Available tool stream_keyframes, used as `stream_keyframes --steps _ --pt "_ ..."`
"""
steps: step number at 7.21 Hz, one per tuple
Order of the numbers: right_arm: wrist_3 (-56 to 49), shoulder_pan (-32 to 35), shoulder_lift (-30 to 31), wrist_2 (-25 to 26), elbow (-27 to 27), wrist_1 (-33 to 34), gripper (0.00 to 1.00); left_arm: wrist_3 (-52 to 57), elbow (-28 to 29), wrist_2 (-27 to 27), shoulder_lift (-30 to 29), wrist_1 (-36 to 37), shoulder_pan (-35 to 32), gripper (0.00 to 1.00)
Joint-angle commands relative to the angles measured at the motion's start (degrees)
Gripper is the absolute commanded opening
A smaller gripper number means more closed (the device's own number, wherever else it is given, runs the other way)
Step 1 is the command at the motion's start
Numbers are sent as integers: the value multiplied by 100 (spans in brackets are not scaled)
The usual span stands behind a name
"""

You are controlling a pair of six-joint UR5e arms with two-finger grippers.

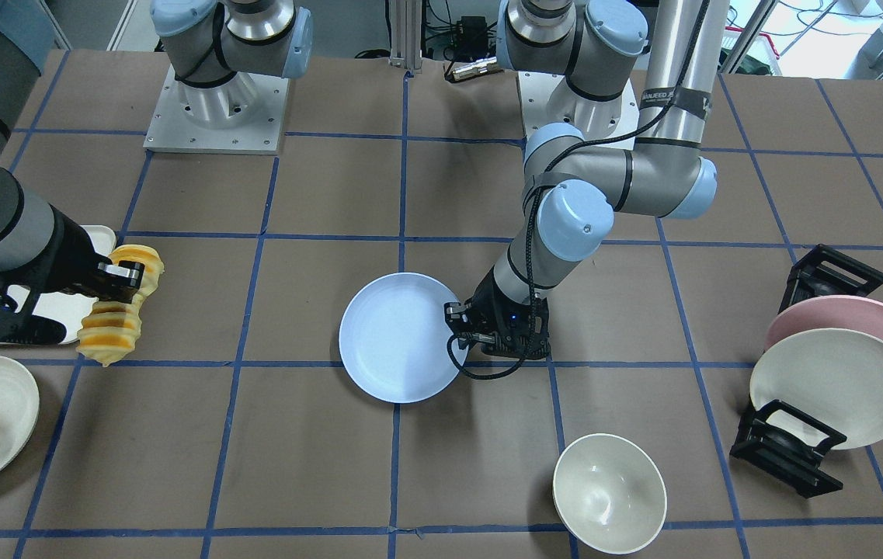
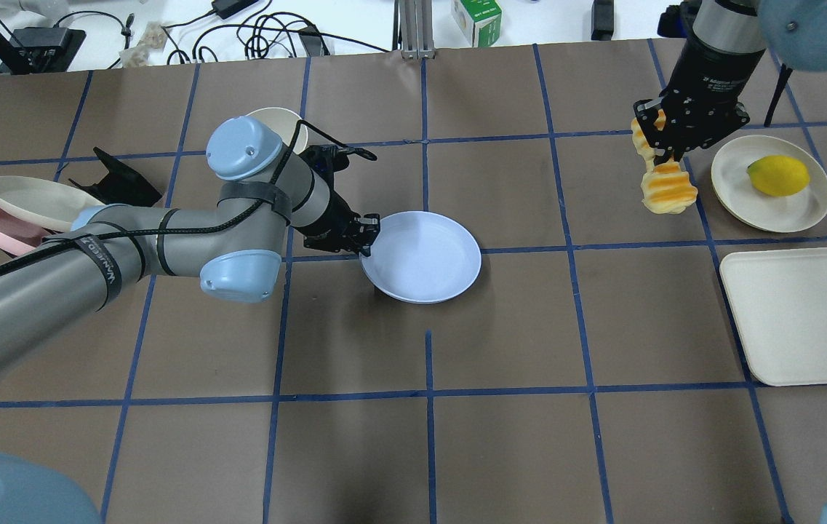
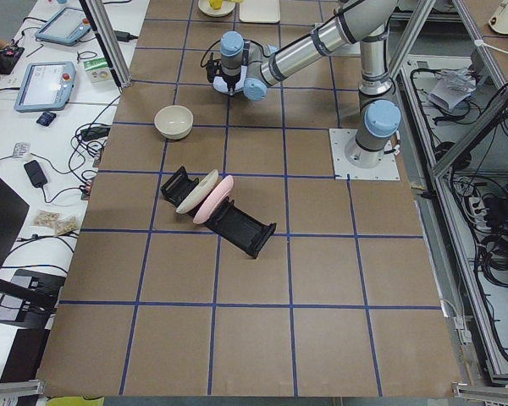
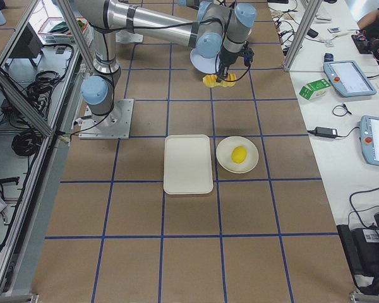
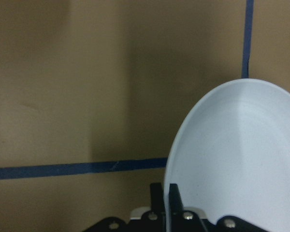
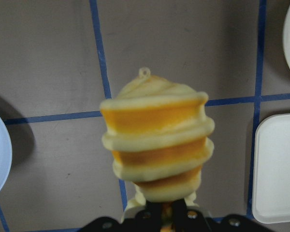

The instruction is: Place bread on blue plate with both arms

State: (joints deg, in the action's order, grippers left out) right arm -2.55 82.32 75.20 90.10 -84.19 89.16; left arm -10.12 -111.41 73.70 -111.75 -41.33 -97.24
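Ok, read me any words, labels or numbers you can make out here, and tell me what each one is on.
"WANJEED", as best it reads: black strap around the left arm; the same word shows on a strap in the front-facing view.
White print on the right arm's black wrist: too small to read.
Print on the green carton beyond the table: blurred.
Screen of the teach pendant: too small to read.

A robotics lab: robot arms (image 3: 305,52) bolted on steel base plates (image 1: 216,116) to a counter (image 2: 500,437) papered brown and gridded with blue tape, aluminium posts (image 2: 413,29) around it, teach pendants (image 3: 46,85) and tangled cables (image 2: 268,33) on side benches (image 3: 17,144).
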Motion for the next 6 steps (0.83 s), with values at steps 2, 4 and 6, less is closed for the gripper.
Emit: stream_keyframes --steps 2,4,6 --pt "614 537 73 -10 25 13 0 -333 75 484 301 -15 -14 100" --pt "624 950 135 -306 16 48 0 505 634 931 950 -1585 134 100" --pt "1367 1364 -48 -440 -10 188 0 1378 1802 1541 1443 -4004 310 100"
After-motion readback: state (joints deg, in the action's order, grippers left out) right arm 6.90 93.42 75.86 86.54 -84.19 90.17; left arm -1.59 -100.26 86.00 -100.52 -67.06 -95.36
